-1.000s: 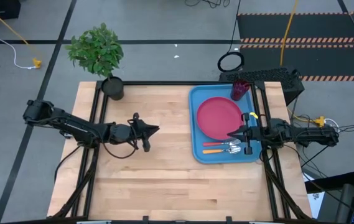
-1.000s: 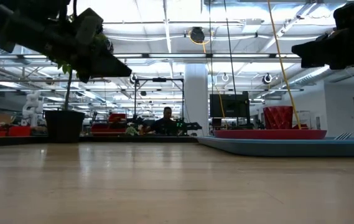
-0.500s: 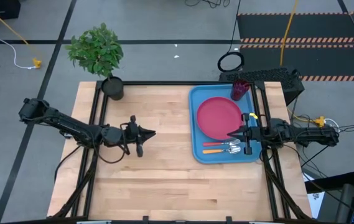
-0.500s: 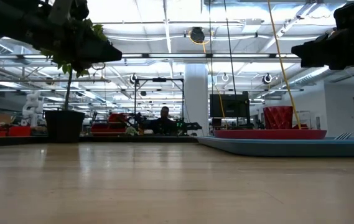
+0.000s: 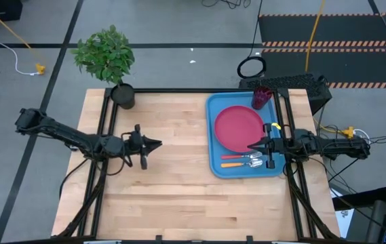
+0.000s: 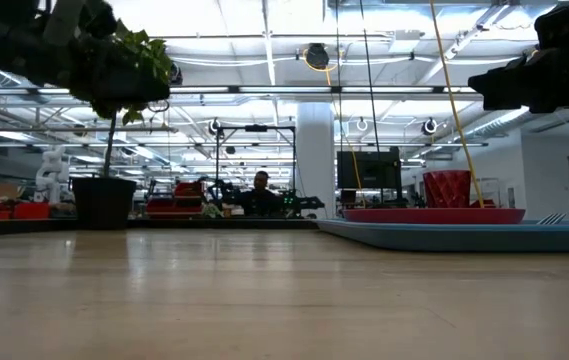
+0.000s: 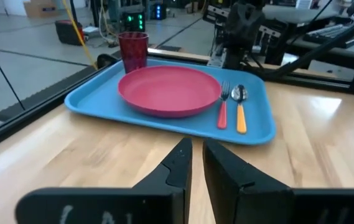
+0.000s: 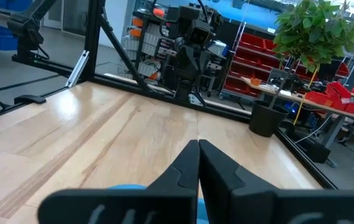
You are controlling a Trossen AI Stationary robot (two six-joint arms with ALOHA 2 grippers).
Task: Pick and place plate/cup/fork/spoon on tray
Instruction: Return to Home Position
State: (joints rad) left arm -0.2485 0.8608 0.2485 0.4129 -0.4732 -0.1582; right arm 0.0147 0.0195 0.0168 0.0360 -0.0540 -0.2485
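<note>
You will find every piece on the blue tray [image 5: 212, 108], in the right half of the high view. I count one pink-red plate [image 5: 239, 129], one dark red cup [image 5: 261, 97], one fork [image 7: 222, 107] and one spoon [image 7: 241, 112] — four pieces on one tray. The plate takes about two thirds of the width, so I think the cup stands in the upper right corner, and the fork and spoon lie side by side in the strip below the plate, because there is room there. The left gripper [image 5: 155, 143] hangs over bare wood at middle left, well apart from the tray; its fingers are drawn almost together, with nothing between them. The right gripper [image 5: 252, 146] is over the tray at the plate's lower right edge — clenched, also empty. To my judgement, only bringing both arms to rest is left. One potted plant [image 5: 108, 57] stands at the table's upper left corner.
</note>
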